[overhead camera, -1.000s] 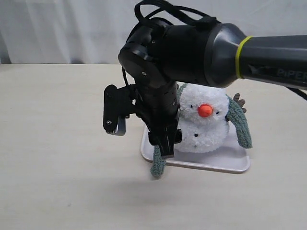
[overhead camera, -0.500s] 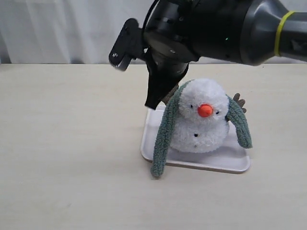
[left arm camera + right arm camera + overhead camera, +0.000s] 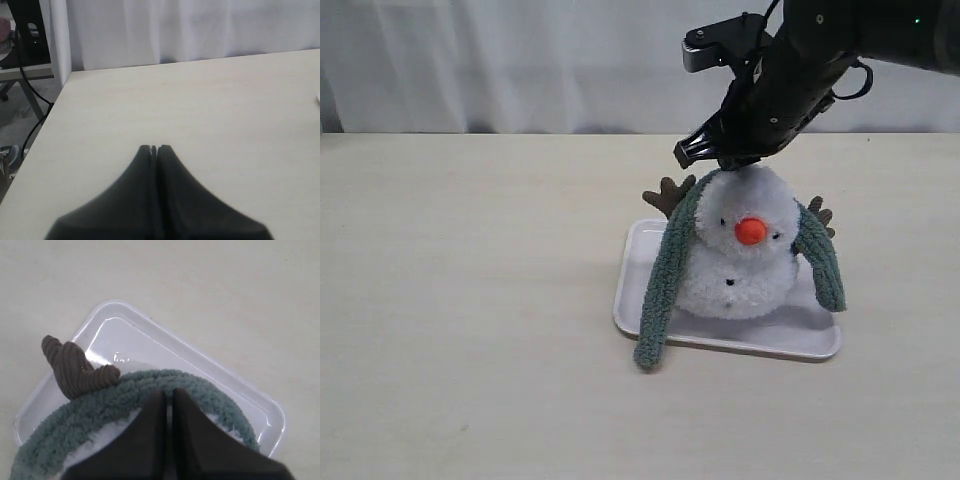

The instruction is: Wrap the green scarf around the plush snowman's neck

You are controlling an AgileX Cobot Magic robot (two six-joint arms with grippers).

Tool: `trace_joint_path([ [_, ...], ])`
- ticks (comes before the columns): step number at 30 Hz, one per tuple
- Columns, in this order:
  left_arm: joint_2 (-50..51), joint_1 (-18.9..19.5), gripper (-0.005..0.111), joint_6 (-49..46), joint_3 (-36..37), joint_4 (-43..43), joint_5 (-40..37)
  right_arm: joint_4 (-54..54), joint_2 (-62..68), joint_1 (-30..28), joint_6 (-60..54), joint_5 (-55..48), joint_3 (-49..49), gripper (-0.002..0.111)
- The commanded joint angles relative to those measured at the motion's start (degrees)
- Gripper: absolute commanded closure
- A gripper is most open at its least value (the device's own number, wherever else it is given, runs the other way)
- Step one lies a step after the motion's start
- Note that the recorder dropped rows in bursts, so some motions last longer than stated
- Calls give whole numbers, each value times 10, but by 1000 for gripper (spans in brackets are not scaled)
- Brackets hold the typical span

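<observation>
The plush snowman (image 3: 740, 260) sits upright on a white tray (image 3: 770, 340), orange nose facing the exterior camera. The green scarf (image 3: 665, 270) runs behind its head. One end hangs past the tray's front left edge onto the table; the other hangs down its right side. The ends do not cross in front. My right gripper (image 3: 725, 160) is shut on the scarf behind the top of the head. In the right wrist view its tips (image 3: 169, 392) sit on the scarf (image 3: 100, 410). My left gripper (image 3: 154, 147) is shut over bare table.
A brown twig arm (image 3: 70, 367) sticks out behind the scarf on the snowman's left side, over the tray (image 3: 150, 345). A white curtain backs the table. The table's edge and a dark stand (image 3: 25, 30) show in the left wrist view.
My right gripper left the scarf's hanging left end, rose up and right to behind the top of the snowman's head, and shut its jaws on the scarf there. The scarf end stays draped over the tray edge.
</observation>
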State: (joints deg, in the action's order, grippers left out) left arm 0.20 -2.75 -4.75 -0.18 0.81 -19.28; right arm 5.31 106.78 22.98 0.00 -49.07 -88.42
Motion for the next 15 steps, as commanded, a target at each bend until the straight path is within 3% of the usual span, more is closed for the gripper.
trace_joint_path([
  [1, -2, 2, 107, 3, 2, -1, 8, -20, 7, -8, -17, 12, -2, 104],
  [8, -2, 2, 107, 3, 2, -1, 8, -89, 40, -8, -86, -46, -2, 104],
  [15, -2, 2, 107, 3, 2, -1, 8, -77, 63, -8, -86, -8, -10, 104],
])
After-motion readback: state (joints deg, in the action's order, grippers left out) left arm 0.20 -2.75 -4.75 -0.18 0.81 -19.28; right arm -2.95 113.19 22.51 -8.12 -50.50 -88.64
